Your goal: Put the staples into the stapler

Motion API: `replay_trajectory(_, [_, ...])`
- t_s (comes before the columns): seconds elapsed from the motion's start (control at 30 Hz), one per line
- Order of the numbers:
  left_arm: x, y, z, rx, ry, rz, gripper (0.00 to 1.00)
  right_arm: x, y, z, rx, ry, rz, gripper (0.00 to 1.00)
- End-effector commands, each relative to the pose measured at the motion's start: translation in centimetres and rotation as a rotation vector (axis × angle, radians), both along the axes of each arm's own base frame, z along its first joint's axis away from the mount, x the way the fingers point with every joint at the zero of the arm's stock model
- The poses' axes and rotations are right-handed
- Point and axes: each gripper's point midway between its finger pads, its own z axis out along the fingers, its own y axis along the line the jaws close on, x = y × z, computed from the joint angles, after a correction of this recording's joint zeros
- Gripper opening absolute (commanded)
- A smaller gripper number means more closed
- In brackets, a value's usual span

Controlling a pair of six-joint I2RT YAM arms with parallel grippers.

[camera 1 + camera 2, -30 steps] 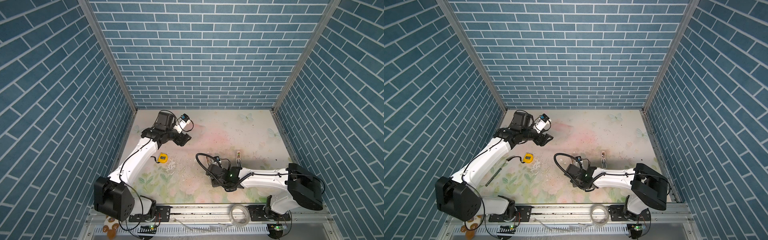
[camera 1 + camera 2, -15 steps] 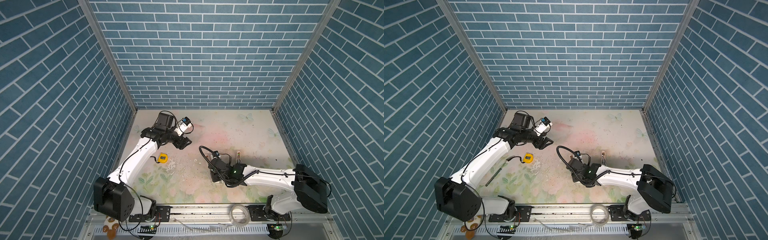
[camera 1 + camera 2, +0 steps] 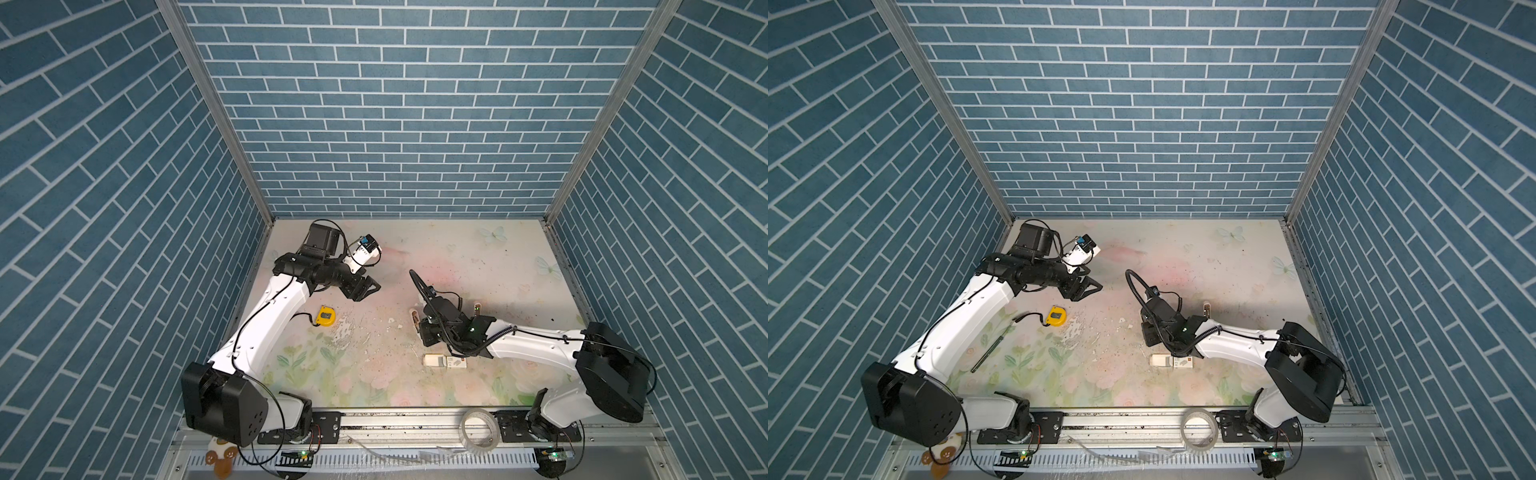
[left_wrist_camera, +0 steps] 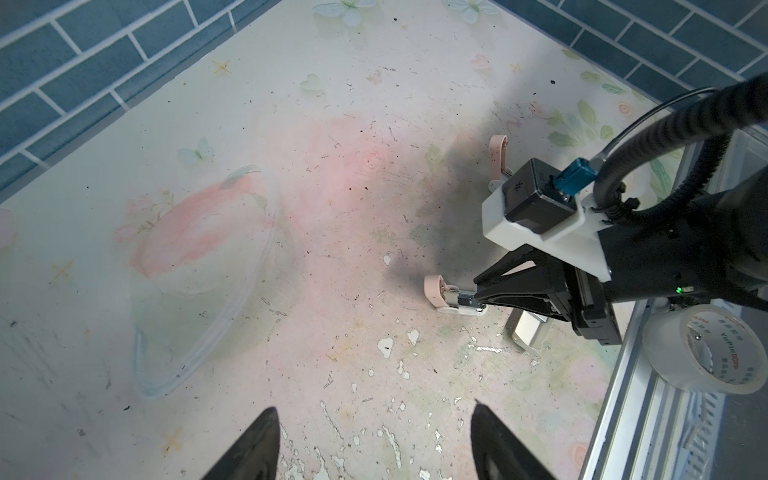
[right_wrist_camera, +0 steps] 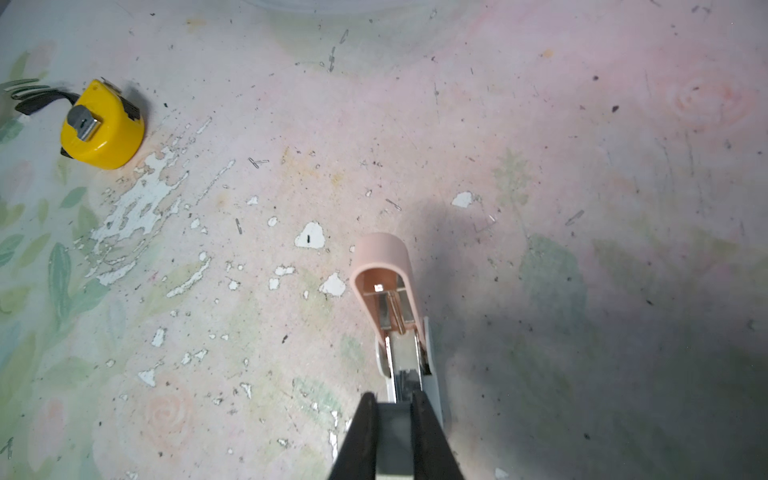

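In both top views the left claw [image 3: 365,291] hangs over the far-left part of the bench [image 3: 457,257], its fingers spread and holding nothing. The right claw [image 3: 420,332] is low near the bench's middle, its tips at the pink stapler [image 3: 414,318]. The white carton [image 3: 444,361] lies just nearer the front edge, beside the right arm, with its inner tray slid partly out. A yellow tape measure [image 3: 1056,316] sits well to the left, a roll of clear tape [image 3: 1200,426] rests on the front rail, and in a top view a thin dark rod [image 3: 990,349] lies by the left arm.

The left wrist view shows the left claw's two dark fingertips [image 4: 272,409] wide apart above bare bench. Across from them the right claw [image 4: 482,300] meets the metal channel of the stapler [image 4: 436,291], which lies open. A second pink piece [image 4: 497,158] stands behind the right arm's camera, partly hidden.

The right wrist view shows the right claw [image 5: 395,409] drawn narrow, pinching a flat grey strip of staples [image 5: 392,440]. The strip's front end sits at the stapler's channel [image 5: 407,370], and the pink cover [image 5: 382,274] is swung up and open beyond it
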Motion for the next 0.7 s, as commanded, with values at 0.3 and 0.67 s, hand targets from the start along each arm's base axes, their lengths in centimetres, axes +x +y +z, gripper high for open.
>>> replay_trajectory(0.3, [0.1, 0.5, 1.1, -0.034, 0.003, 0.015, 0.74, 0.5, -0.1, -1.7, -0.004, -0.065, 0.051, 0.17])
replay_trajectory(0.67, [0.0, 0.7, 0.9, -0.030, 0.003, 0.021, 0.73, 0.5, -0.4, -2.1, -0.003, -0.085, 0.052, 0.17])
